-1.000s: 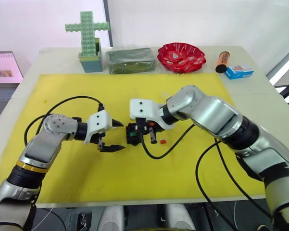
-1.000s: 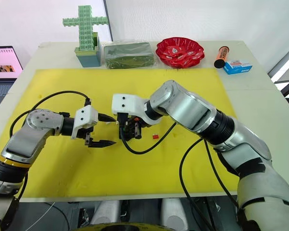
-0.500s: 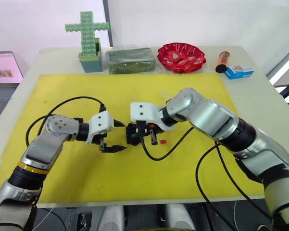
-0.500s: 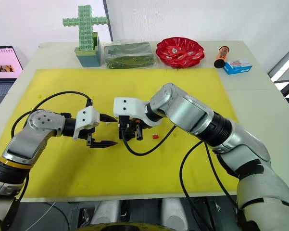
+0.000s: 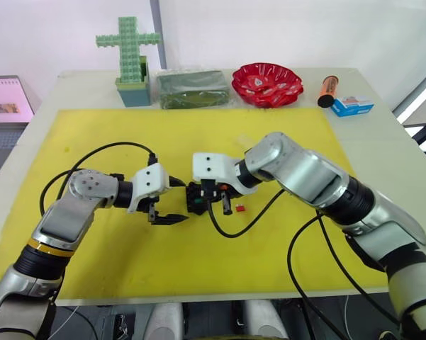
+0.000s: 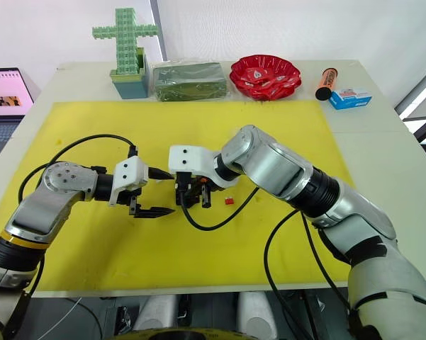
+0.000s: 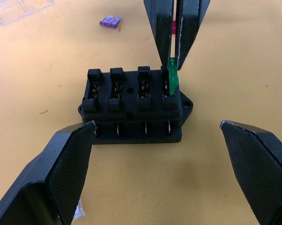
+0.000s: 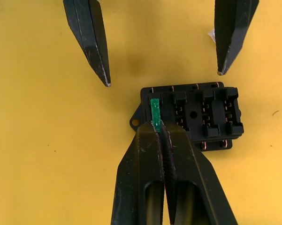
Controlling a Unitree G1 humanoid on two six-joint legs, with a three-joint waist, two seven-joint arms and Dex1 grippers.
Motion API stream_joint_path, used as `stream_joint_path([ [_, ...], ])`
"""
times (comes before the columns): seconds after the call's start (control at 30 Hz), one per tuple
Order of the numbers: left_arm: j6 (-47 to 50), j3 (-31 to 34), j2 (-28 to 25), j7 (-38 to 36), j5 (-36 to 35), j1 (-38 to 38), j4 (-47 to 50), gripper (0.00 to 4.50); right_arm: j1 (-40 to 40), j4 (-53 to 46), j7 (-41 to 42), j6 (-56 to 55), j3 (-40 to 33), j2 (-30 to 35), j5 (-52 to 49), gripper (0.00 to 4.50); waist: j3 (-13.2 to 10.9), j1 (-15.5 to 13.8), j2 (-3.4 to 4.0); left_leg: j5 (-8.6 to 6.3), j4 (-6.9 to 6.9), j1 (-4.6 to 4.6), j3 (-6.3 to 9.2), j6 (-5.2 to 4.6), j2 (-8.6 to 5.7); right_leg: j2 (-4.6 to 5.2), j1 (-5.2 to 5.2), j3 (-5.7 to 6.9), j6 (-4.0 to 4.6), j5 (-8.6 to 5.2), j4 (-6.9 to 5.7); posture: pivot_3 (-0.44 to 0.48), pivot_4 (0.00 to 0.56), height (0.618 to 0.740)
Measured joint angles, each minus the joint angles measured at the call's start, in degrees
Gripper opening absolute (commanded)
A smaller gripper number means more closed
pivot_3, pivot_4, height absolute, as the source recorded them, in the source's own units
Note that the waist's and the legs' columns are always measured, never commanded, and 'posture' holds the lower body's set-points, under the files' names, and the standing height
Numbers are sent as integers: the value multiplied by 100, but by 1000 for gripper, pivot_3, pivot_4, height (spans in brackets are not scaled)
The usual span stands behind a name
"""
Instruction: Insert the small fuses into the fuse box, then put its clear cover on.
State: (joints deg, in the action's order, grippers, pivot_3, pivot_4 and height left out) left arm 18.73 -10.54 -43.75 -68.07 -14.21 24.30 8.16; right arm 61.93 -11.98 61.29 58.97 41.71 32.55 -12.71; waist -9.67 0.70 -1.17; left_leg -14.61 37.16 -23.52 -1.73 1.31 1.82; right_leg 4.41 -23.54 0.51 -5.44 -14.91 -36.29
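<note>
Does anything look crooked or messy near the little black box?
Nothing looks broken or spilled. The green fuse, pinched by the right gripper, stands at the end slot of the fuse box. A purple fuse lies loose on the mat.

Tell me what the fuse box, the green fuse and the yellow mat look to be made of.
Fuse box: looks like matte black moulded plastic, with coppery metal contacts glinting in its slots.
Green fuse: probably translucent green plastic, since light shows through its thin body; the right tool is pinching it.
Yellow mat: smooth and matte, likely rubber or foam; the look leaves that open.
</note>
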Motion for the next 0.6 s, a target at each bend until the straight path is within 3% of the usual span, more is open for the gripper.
stream_joint_path([
  [0.6,64,-1,89,89,4,-104,112,4469,0,290,76,-242,186,-229,302,0,4,7,0,0,2,11,1,0,1,-3,8,0,0,0,-4,0,150,740],
])
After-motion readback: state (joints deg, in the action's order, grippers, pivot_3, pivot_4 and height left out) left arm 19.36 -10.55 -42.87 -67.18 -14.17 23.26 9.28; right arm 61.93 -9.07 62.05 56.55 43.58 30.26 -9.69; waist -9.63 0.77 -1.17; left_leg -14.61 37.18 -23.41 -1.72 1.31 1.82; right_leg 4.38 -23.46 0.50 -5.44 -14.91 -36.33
